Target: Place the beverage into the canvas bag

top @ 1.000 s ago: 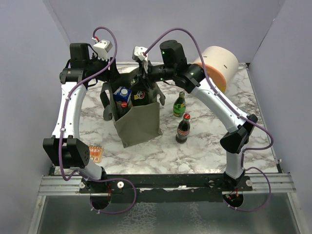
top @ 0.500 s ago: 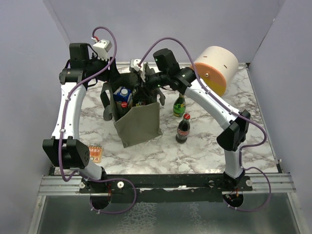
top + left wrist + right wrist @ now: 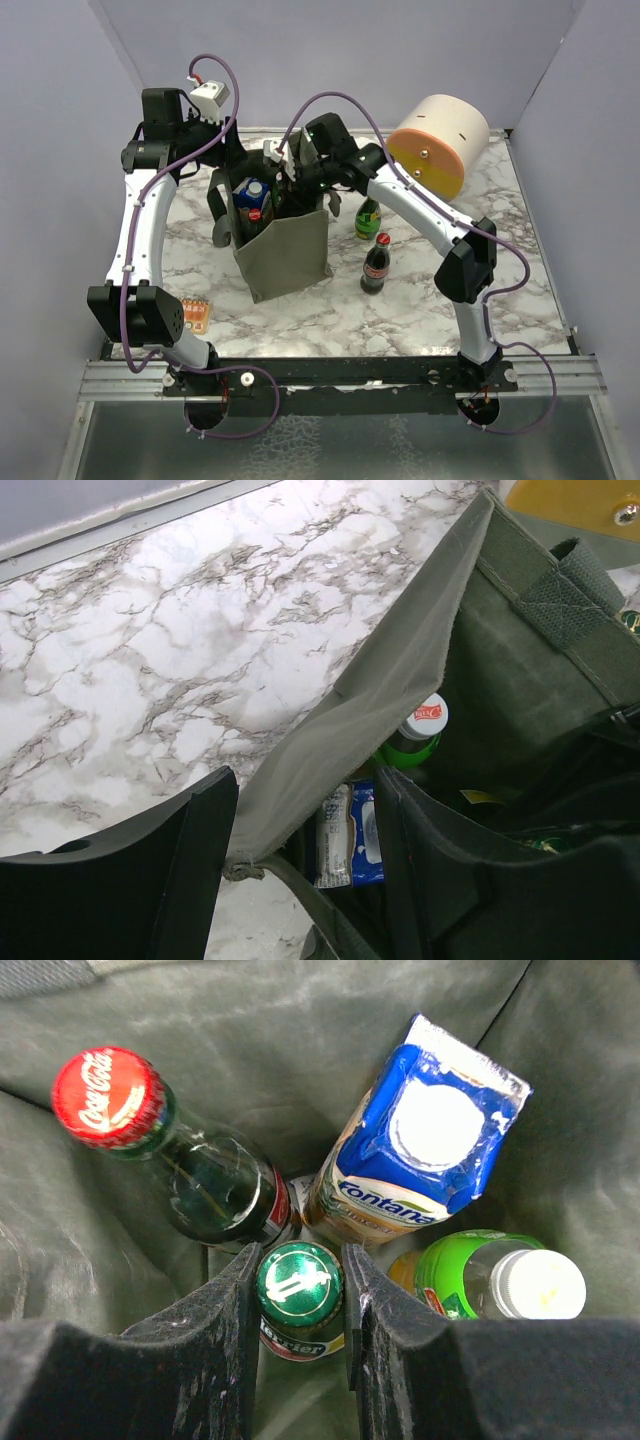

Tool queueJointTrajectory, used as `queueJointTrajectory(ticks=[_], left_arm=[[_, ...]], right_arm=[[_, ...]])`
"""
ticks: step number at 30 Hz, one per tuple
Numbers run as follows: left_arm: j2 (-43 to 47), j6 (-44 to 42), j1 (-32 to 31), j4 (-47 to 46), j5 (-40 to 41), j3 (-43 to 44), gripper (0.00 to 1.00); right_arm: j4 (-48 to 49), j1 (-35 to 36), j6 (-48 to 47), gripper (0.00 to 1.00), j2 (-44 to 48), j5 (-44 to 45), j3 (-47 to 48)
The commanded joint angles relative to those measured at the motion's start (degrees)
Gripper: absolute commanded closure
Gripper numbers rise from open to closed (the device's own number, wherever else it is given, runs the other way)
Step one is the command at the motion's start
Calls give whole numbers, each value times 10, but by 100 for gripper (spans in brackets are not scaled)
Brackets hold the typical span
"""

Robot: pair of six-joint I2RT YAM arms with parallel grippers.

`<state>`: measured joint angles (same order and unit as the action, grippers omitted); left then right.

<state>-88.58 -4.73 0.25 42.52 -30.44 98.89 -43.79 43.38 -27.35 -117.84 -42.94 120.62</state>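
Nearest, on the marble table (image 3: 420,300), a Coca-Cola bottle (image 3: 376,263) and, beyond it, a green glass bottle (image 3: 369,213) stand just right of the canvas bag (image 3: 285,255). Inside the bag the right gripper (image 3: 298,1312) clamps a Perrier bottle (image 3: 299,1282) by the neck, hemmed in by a red-capped cola bottle (image 3: 110,1095), a Fontana carton (image 3: 420,1150) and a white-capped green bottle (image 3: 500,1280). In so tight a slot it may ride up on a neighbour, strike glass if released high, or tip as the fingers pull out. At the far rim the left gripper (image 3: 305,855) has its fingers spread with the fabric wall between them; if that wall slips, the mouth folds in. Compared with a second ago, the right wrist sits deeper in the bag and its elbow is drawn left, while the left arm and the table bottles are unmoved.
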Motion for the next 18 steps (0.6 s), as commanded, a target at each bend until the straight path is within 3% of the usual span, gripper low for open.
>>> queueJointTrajectory(ticks=[1,18], left_arm=[[19,5,-3,-2,-15,7,41],[17,5,-3,-3,-16,4,41]], right_arm=[[17,-2,-24,99,-9,-28,31],[-40,-2,-67,97,-58,6,64]])
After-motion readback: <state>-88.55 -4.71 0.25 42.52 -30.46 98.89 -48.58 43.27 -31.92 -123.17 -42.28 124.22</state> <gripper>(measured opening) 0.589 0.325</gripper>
